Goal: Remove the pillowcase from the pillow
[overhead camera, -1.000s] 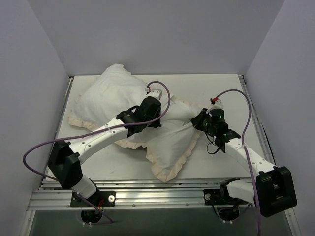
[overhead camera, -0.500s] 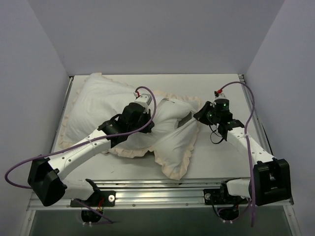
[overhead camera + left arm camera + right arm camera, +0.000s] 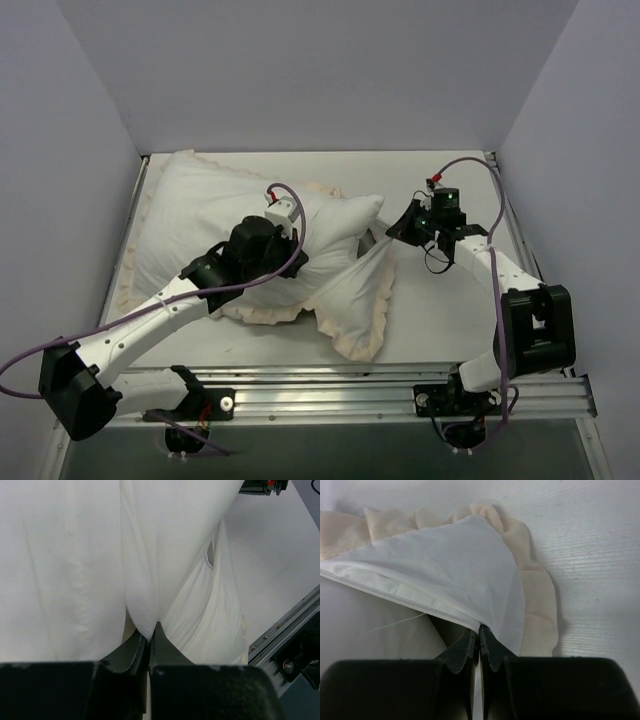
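Left gripper (image 3: 149,639) is pinching shut on a pillow (image 3: 200,215) fold; right gripper (image 3: 479,630) is clamping shut on the pillowcase (image 3: 470,565) corner. Best pulling apart slowly, gripping firmly.

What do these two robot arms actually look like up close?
Both are built from slim white tubes linked by chunky black joints: the left arm and the right arm. A thin purple cable loops along each one. A small green light glows near the right wrist. The left pincer and the right pincer each end in two dark, tapered fingers.
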You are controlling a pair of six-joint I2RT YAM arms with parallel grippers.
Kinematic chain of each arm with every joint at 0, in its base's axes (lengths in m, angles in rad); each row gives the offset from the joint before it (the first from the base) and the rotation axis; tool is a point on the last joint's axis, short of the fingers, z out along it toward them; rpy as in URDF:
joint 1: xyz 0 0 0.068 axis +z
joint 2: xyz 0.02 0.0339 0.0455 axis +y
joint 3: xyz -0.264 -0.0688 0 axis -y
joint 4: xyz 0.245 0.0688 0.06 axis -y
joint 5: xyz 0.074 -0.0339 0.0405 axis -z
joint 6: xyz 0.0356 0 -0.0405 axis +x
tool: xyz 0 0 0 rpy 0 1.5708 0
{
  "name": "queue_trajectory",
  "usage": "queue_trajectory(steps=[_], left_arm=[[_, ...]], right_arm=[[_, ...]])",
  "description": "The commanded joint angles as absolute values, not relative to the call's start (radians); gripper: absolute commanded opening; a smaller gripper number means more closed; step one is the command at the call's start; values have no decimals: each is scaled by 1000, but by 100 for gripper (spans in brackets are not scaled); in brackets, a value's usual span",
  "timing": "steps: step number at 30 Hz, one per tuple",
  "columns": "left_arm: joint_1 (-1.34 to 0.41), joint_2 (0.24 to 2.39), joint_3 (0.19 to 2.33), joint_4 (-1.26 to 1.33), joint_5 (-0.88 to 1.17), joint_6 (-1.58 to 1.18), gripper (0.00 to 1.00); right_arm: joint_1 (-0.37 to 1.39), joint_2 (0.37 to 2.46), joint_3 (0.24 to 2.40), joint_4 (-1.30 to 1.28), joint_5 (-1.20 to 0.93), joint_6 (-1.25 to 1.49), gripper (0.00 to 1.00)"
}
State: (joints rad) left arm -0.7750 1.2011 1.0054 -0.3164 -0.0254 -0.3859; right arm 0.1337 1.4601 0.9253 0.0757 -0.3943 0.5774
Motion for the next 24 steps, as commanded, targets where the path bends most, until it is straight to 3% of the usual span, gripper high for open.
queue_trajectory(steps=[1,5,9,15,18,24], left_arm=[[-758,1130,1034,-449,-46,-351,2],[-755,1218,1117,-419,-127,-405,2],[-753,1345,1206,-385,-167,-474,2],[-742,1521,1333,-327,-175,-555,2],[-742,1603,1388,-289,-152,-572,2],[-744,1735,1480,-282,-124,-600,2]], right_arm=[[97,1482,920,163,-188,515,0],[176,1424,903,117,-146,502,5],[216,1332,930,-6,-65,509,30],[325,1192,974,-132,58,569,55],[423,1172,999,-172,119,615,63],[552,1207,1037,-213,213,678,70]])
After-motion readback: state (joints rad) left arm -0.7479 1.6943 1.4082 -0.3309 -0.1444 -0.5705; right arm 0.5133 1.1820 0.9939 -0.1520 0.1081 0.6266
